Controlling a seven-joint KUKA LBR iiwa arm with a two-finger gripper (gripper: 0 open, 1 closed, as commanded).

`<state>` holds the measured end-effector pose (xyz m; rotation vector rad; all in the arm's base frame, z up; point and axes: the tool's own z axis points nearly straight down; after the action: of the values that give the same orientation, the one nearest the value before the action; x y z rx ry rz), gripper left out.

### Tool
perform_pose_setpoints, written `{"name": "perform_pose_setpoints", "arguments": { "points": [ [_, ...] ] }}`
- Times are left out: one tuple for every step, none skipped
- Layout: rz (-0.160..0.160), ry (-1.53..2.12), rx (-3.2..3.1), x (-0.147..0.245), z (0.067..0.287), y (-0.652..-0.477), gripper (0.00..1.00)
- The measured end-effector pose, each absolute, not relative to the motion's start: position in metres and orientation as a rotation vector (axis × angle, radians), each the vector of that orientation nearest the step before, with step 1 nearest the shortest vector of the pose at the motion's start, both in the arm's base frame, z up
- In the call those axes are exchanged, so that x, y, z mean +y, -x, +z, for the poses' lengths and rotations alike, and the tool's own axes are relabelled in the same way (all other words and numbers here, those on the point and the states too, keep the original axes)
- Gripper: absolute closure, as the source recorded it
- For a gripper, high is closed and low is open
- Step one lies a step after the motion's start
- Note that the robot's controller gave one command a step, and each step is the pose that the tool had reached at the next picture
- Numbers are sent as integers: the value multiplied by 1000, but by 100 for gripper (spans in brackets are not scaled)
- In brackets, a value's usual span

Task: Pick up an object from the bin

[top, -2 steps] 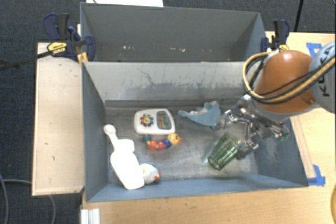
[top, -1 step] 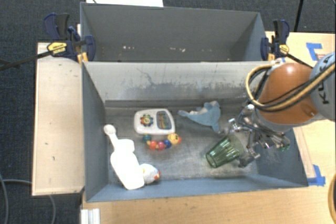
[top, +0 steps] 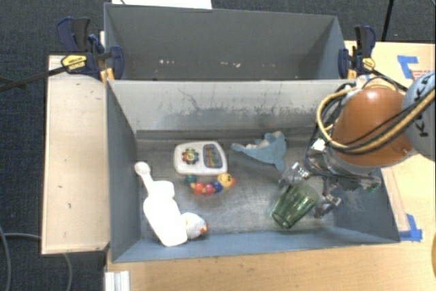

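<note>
The small see-through green plastic cup (top: 293,208) is lying tipped at 4 o'clock in the grey metal bin (top: 245,211). The tool (top: 313,191) is at its 1 o'clock, open or clenched can't be told. Probably light, stiff and slick, so best gripped across the rim.

Two grey metal bins are recorded. Six loose things are counted inside the nearer one, one of each kind, with no kind seen twice.

- Green see-through cup (top: 293,209): one.
- Blue-grey soft piece (top: 267,148): one; its kind could not be made out.
- White toy panel with coloured buttons (top: 199,157): one.
- Cluster of coloured beads (top: 208,186): one cluster is noted; the single beads could not be counted.
- White plastic scoop (top: 162,209): one.
- Small white figure with an orange spot (top: 194,225): one.
</note>
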<state>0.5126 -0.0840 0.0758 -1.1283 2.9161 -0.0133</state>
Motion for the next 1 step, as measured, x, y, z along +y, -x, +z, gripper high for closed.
{"name": "perform_pose_setpoints", "arguments": {
  "points": [
    [-13,1129,2916,-84,76,-513,100]
  ]
}}
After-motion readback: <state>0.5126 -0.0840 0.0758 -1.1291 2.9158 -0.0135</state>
